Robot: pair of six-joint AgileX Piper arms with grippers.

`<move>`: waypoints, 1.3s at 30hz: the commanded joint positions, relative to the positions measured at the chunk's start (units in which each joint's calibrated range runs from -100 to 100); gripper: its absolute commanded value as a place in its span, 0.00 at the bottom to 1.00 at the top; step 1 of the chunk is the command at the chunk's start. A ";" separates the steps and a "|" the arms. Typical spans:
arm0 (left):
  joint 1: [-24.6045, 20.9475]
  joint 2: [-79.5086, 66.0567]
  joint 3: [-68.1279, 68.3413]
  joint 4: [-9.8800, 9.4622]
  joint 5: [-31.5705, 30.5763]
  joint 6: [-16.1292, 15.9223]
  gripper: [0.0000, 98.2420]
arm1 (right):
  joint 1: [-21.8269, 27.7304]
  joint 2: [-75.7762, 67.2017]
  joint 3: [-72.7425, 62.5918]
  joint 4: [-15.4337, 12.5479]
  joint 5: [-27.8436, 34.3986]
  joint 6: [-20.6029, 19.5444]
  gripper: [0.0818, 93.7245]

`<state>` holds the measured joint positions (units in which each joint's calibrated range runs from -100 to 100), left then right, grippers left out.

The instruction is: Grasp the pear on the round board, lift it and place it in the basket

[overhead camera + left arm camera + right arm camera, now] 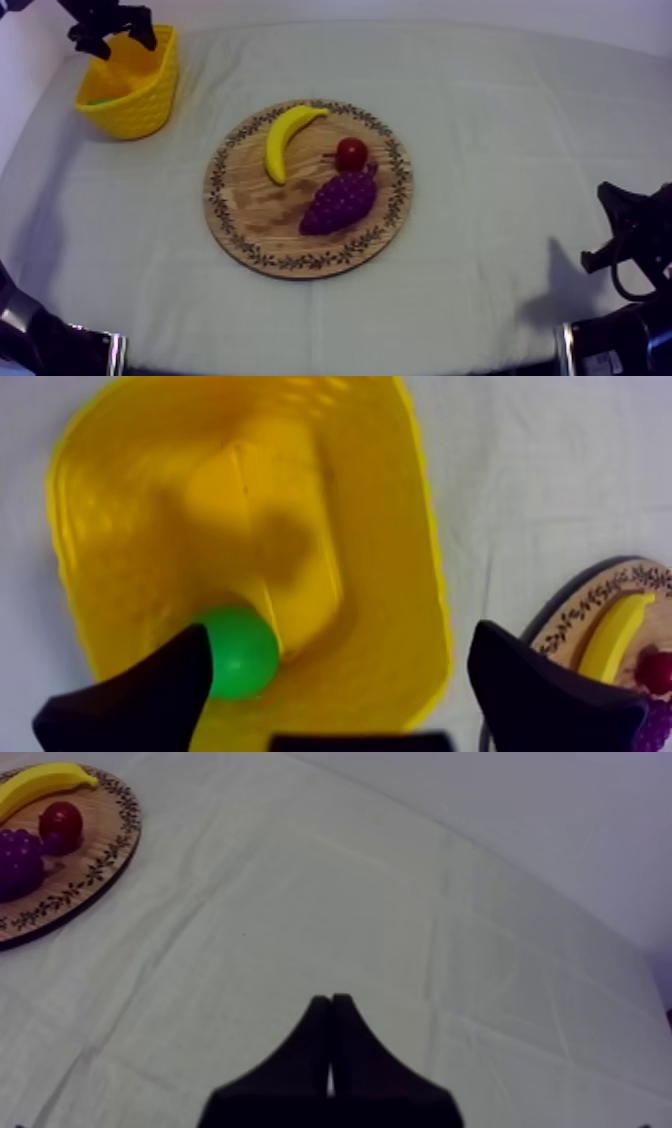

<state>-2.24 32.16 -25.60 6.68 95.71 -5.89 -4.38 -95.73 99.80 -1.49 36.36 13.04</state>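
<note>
The green pear (238,653) lies on the floor of the yellow basket (390,526), loose between my left gripper's (340,676) open fingers, which hang above the basket. In the top view that gripper (112,32) hovers over the basket (150,100) at the table's far left, where a sliver of green pear (100,100) shows inside. The round wooden board (250,205) in the middle carries a banana (283,138), a small red fruit (351,153) and purple grapes (340,201). My right gripper (625,235) rests at the right edge, its fingers (318,1042) together as a wedge.
Bare cloth (500,120) spreads between the board and my right arm. In the left wrist view the board's rim (580,611) with the banana (612,634) lies just beside the basket. In the right wrist view the board (95,862) sits far off from my right gripper.
</note>
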 commanded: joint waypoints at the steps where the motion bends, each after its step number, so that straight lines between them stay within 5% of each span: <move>1: -0.17 -4.68 4.14 -0.20 -0.04 0.14 0.96 | 0.02 -0.03 -0.02 0.00 0.02 -0.02 0.00; 29: -2.81 -39.60 35.95 -0.75 -5.57 -1.46 0.67 | 0.02 -0.03 -0.02 0.00 0.02 -0.02 0.00; 39: -3.14 -53.89 48.70 0.08 -13.74 -2.84 0.55 | 0.02 -0.03 -0.02 0.00 0.02 -0.02 0.00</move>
<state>-5.36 -18.65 20.17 6.80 83.46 -8.52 -4.38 -95.73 99.80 -1.49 36.36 13.01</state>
